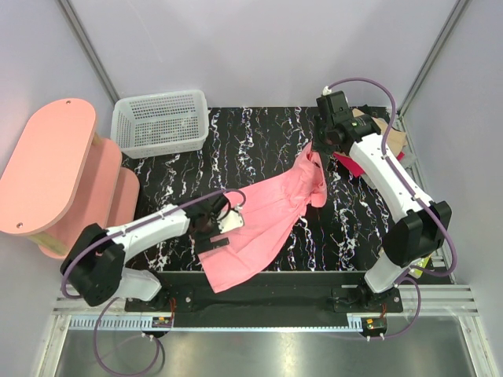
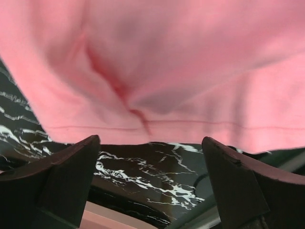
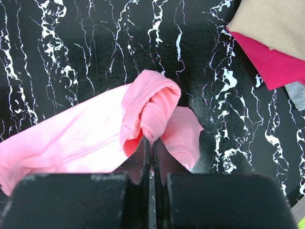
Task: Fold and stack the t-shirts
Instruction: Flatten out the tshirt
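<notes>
From the right gripper (image 3: 152, 145), clamped on its far end, the pink shirt (image 1: 263, 224) runs diagonally to the left gripper (image 2: 151, 148), wide open and empty. Folded shirts (image 3: 274, 24) lie beside the right gripper.

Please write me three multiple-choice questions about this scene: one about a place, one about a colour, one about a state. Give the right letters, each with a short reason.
1. Where does the white basket stand?
A. at the far left corner of the table
B. at the near right corner
C. on the floor

2. What colour is the folded shirt under the tan shirt?
A. green
B. red
C. white

3. How is the right tool?
A. open above bare marble
B. shut on nothing
C. shut on the pink shirt

Answers:
1 A, it sits far left, beside the pink stool.
2 B, red cloth shows below the tan edge.
3 C, its closed fingers pinch a pink fold.
</notes>
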Controlling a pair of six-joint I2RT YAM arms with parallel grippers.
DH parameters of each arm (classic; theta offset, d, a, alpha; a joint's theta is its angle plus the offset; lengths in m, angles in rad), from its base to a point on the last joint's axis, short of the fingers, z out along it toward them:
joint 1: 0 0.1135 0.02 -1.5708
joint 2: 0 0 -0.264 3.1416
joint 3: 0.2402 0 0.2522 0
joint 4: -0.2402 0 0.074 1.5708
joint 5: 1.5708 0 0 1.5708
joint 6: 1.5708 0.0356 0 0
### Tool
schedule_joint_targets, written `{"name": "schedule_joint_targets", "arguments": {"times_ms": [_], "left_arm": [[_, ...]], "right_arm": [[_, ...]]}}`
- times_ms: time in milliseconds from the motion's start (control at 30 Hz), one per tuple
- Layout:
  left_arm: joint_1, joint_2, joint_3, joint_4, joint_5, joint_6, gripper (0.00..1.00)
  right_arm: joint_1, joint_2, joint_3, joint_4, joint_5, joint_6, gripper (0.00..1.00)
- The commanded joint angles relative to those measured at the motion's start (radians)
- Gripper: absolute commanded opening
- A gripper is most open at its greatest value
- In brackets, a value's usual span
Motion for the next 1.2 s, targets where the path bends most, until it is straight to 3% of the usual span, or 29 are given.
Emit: {"name": "schedule_joint_targets", "arguments": {"times_ms": [0, 367, 500, 667, 933, 1167], "left_arm": [[0.094, 0.031, 0.062, 0.091, -0.010, 0.001, 0.94], [0.115, 0.074, 0.046, 0.122, 0.003, -0.025, 0.90], [0.115, 0.048, 0.020, 0.111, 0.001, -0.022, 0.81], [0.120, 0.031, -0.026, 0.106, -0.002, -0.013, 0.63], [0.129, 0.035, -0.038, 0.115, 0.009, -0.011, 0.58], [0.138, 0.098, -0.017, 0.137, 0.010, -0.001, 0.45]], "right_arm": [[-0.008, -0.024, -0.027, 0.038, -0.013, 0.010, 0.00], [-0.008, -0.032, -0.036, 0.046, -0.003, 0.010, 0.00], [-0.010, -0.030, -0.036, 0.045, -0.006, 0.013, 0.00], [-0.010, -0.030, -0.041, 0.046, -0.006, 0.016, 0.00], [-0.010, -0.032, -0.038, 0.045, -0.016, 0.021, 0.00], [-0.010, -0.038, -0.048, 0.046, -0.022, 0.024, 0.00]]}}
